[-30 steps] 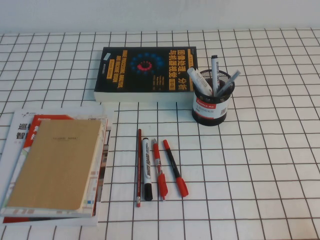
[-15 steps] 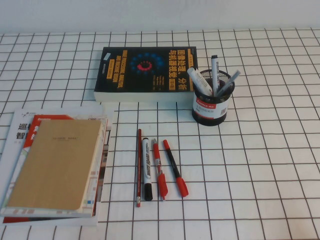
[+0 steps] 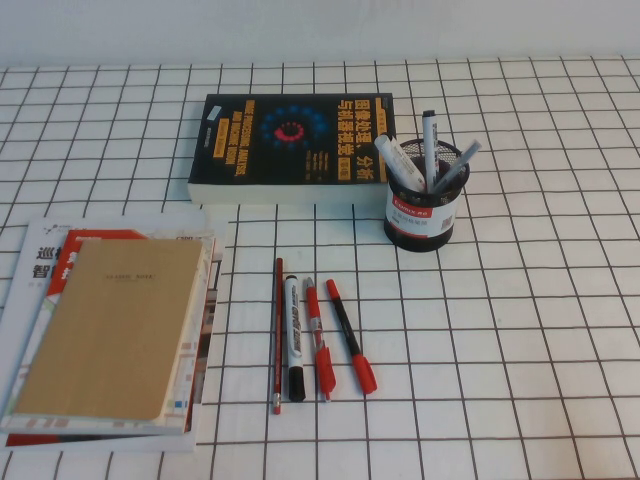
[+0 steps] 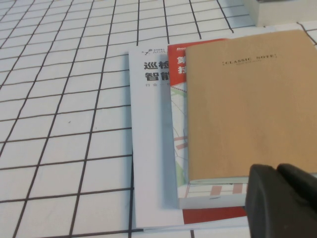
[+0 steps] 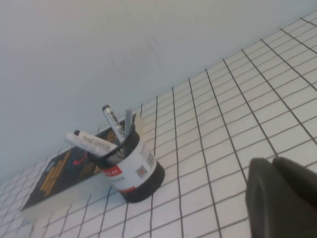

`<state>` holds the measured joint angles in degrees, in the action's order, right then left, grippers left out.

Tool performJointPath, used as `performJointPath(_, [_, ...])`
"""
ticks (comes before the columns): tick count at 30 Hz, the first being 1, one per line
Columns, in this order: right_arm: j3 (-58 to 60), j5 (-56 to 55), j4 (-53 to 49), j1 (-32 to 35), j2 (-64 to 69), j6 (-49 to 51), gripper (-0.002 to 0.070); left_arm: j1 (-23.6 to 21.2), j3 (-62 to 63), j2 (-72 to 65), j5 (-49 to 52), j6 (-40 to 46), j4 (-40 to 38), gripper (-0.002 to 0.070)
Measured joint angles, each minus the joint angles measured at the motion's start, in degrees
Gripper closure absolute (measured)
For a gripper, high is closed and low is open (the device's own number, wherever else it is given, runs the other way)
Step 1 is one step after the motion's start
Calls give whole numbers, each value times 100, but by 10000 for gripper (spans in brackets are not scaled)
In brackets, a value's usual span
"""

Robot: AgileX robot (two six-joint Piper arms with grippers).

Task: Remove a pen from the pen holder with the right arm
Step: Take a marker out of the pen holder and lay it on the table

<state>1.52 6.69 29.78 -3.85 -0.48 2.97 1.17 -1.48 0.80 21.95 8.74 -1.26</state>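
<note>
A black mesh pen holder with a white label stands right of centre on the gridded table, in front of a dark book's right corner. It holds three markers: a white one leaning left, a grey one upright and a grey one leaning right. The right wrist view shows the holder and its pens some way off from my right gripper, which is shut and empty above bare table. My left gripper is shut, empty, over the near edge of a tan notebook. Neither arm shows in the high view.
A dark book lies behind and left of the holder. A red pencil, a black-capped marker and two red pens lie side by side on the table in front. A stack of booklets under the tan notebook fills the near left.
</note>
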Motion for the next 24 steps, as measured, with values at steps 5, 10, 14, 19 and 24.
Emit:
performJointPath(5, [0,-292,208,0,0,0,692,0,0,0,0,0,0,679])
performJointPath(10, [0,-297,684,0,0,0,692,0,0,0,0,0,0,679])
performJointPath(14, [-159,314,792,0,36,0,692,0,0,0,0,0,0,679])
performJointPath(19, [-1141,1436,503,0,863,0,692,0,0,0,0,0,0,679])
performJointPath(24, [-2178,2389,-140,0,2155,0,692,0,0,0,0,0,0,679])
